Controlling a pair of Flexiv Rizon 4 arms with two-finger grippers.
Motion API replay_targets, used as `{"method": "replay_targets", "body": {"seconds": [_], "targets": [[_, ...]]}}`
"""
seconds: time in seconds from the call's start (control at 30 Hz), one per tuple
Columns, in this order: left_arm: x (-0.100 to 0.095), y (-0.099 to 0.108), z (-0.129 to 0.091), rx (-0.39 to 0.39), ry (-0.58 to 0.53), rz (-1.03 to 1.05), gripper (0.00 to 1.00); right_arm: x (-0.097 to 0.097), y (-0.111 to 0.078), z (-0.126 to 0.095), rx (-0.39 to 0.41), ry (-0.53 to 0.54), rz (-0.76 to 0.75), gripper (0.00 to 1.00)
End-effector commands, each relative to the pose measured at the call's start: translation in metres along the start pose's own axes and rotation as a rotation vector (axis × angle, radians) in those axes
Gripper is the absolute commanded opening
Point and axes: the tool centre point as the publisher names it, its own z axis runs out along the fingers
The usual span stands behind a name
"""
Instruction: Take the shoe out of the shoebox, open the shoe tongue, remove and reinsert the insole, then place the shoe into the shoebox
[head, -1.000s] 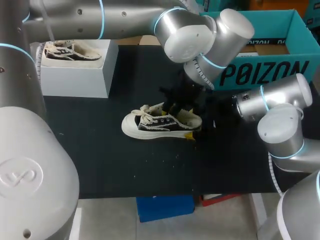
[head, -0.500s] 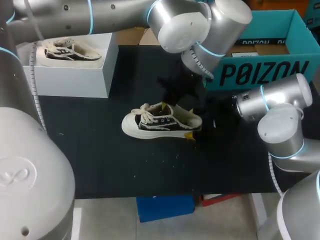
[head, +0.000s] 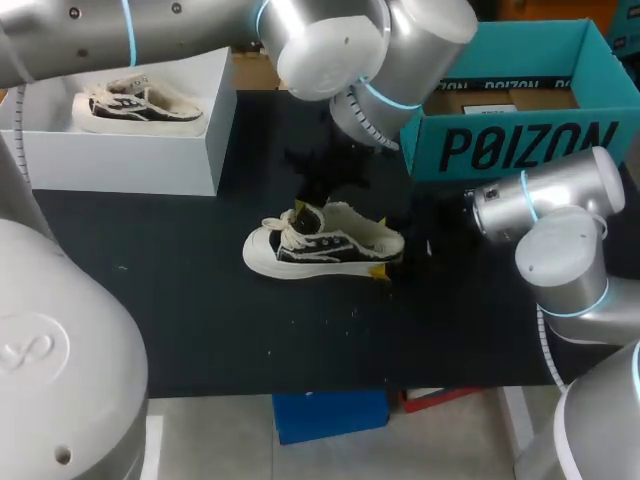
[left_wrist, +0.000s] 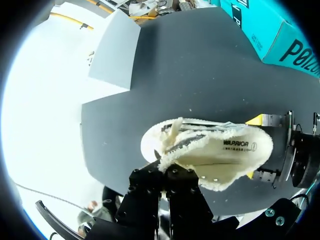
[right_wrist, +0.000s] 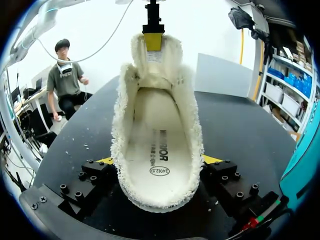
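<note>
Shoe (right_wrist: 155, 125) in right end effector's (right_wrist: 158, 160) grip

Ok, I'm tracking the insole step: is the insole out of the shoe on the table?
No, the insole lies flat inside the shoe, its printed heel end showing between the fleecy sides.

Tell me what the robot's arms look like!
Both are fat silver tubes with round joints and glowing light-blue rings. The left arm and the right arm each carry a ribbed white cable. Their fingers are black blocks with screws and yellow tips.
</note>
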Motion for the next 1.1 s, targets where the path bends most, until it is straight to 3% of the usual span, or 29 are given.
{"method": "replay_targets", "body": {"seconds": [0.03, 0.2, 0.23, 0.27, 0.33, 0.4, 1.1], "targets": [[-0.015, 0.006, 0.008, 0.001, -0.003, -0.017, 0.0, 0.0, -0.002, 0.003, 0.001, -0.002, 0.002, 0.0], [-0.022, 0.013, 0.016, -0.008, -0.016, -0.025, 0.0, 0.0, -0.002, 0.003, 0.001, -0.002, 0.002, 0.0], [-0.023, 0.014, 0.019, -0.015, -0.02, -0.026, 0.26, 0.0, -0.002, 0.003, 0.001, -0.002, 0.002, 0.0], [-0.025, 0.015, 0.022, -0.018, -0.02, -0.027, 0.77, 0.0, -0.002, 0.003, 0.001, -0.002, 0.002, 0.0], [-0.029, 0.017, 0.026, -0.028, -0.013, -0.036, 0.78, 0.0, -0.002, 0.003, 0.001, -0.002, 0.002, 0.0], [-0.034, 0.019, 0.028, -0.034, -0.007, -0.046, 1.0, 0.0, -0.002, 0.003, 0.001, -0.002, 0.002, 0.0], [-0.068, 0.029, 0.051, -0.046, 0.03, -0.136, 1.0, 0.0, -0.002, 0.003, 0.001, -0.002, 0.002, 0.0]]}}
